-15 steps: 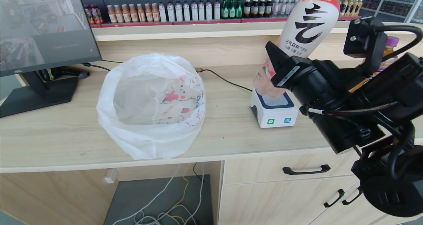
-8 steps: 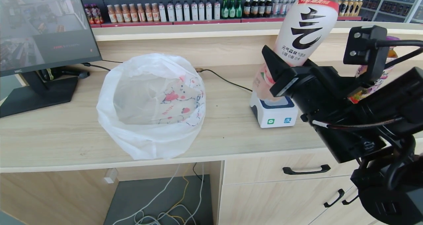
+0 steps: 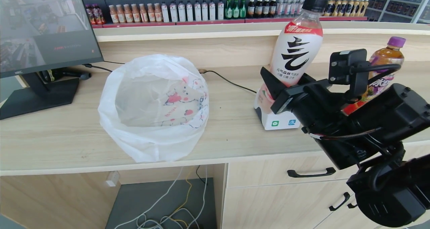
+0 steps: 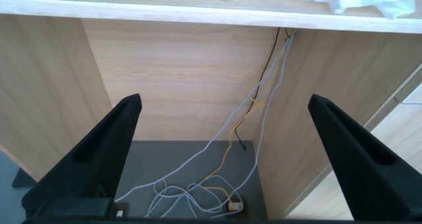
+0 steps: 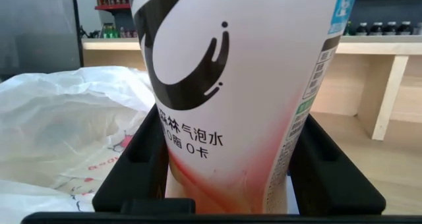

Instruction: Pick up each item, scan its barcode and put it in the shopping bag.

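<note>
Presently, in the head view, the right gripper is seen right of centre with its fingers closed round the lower body of a bottle. The bottle is held upright over the scanner; contact between the two cannot be confirmed. Scanning is judged to be the step in hand. The shopping bag stands open at centre-left on the table, and no goods can be made out in it. A purple-capped bottle waits at the right edge, so bagging and at least one further item are judged outstanding. On the held bottle a white label with a black brush-stroke mark and a red band is noted; the bag carries a cartoon print.

In the left wrist view, the left gripper is found below the table edge, its fingers spread wide and holding nothing.

In the right wrist view, the bottle is gripped between both fingers. Small black print and a side panel are recorded on the label, with the bag beyond.
</note>
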You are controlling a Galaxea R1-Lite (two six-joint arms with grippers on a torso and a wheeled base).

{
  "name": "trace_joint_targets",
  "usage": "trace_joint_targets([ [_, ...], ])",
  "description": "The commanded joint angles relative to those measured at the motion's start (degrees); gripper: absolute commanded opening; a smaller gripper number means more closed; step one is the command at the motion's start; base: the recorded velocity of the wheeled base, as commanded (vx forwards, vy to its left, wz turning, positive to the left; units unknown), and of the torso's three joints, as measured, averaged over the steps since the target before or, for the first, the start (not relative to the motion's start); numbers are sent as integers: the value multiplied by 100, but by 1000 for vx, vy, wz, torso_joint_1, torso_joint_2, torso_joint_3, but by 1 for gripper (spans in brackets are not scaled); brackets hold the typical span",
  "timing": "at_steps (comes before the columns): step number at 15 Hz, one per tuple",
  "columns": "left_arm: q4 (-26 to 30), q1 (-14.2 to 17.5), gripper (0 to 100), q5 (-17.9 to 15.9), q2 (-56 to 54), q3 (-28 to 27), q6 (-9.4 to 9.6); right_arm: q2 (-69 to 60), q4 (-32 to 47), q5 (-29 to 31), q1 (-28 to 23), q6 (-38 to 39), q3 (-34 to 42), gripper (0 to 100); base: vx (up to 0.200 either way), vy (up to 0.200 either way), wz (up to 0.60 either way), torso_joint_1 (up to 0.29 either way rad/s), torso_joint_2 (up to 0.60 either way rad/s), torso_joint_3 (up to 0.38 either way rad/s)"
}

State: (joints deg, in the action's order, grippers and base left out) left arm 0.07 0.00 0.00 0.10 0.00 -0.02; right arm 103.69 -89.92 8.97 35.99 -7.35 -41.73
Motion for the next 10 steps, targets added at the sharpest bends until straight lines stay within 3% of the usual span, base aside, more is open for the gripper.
trace_joint_targets([
  [1,1,0,100,0,-1,0,-6,28,-8,8,-4,6,33,0,0,200,0,-2,2,7],
  [10,1,0,100,0,-1,0,-6,-183,-8,34,-215,120,77,0,0,200,0,2,4,1],
])
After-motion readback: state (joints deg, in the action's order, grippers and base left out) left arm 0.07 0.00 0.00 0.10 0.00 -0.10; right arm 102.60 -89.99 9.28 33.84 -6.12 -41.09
